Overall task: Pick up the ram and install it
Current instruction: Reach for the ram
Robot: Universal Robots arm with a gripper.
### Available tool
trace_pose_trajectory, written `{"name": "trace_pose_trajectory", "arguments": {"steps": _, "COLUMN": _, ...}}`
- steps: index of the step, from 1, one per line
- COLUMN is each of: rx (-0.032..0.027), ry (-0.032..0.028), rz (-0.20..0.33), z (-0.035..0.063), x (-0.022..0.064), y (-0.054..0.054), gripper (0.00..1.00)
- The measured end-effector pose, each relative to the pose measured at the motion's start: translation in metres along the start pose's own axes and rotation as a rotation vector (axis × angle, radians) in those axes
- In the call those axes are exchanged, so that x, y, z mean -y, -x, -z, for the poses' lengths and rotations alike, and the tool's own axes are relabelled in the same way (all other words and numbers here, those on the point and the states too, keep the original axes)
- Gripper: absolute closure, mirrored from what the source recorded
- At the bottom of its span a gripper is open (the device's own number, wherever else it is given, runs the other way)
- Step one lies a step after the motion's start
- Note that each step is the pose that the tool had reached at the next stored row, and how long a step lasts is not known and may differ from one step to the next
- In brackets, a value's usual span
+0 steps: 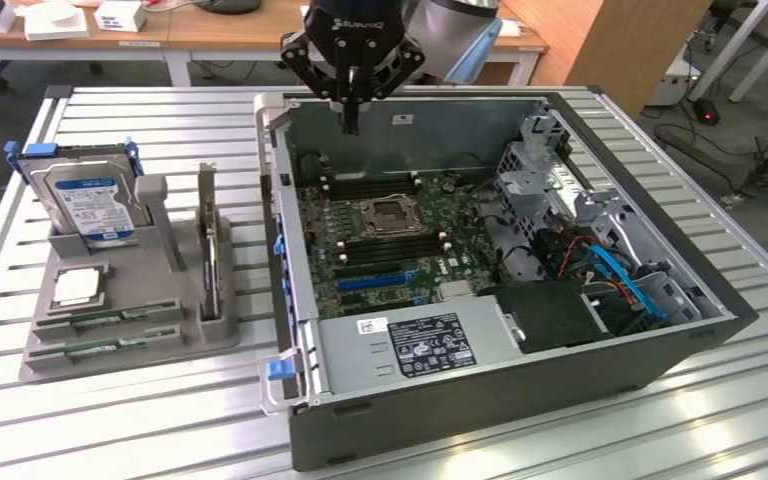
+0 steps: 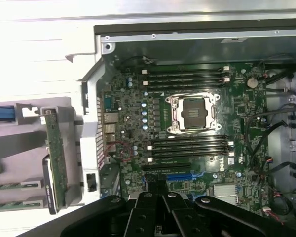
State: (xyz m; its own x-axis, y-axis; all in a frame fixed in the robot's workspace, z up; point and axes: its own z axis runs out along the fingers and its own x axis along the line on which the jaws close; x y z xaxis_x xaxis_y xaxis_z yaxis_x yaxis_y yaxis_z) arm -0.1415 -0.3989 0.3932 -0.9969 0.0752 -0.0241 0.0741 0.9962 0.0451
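Gripper [image 1: 349, 122] fingers pressed together, empty, hanging above the open case [image 1: 491, 400]. Ram [image 1: 107, 321] lies in grey holder [image 1: 157, 352] at table [image 1: 117, 420] edge, exterior view's left; probably slotted there for easy pickup.

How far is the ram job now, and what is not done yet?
Nothing looks done: the memory slots on the motherboard are empty. The ram lies in the grey holder, beside a second stick. In hand: nothing; the gripper is shut and empty above the open case. Left: the pick-up and the install.
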Motion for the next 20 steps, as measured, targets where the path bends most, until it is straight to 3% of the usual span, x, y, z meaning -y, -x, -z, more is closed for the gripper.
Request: {"name": "trace_pose_trajectory", "arguments": {"steps": 20, "rx": 0.0023, "ry": 0.0002, "rz": 0.0, "z": 0.0011, "x": 0.003, "y": -0.041, "gripper": 0.91}}
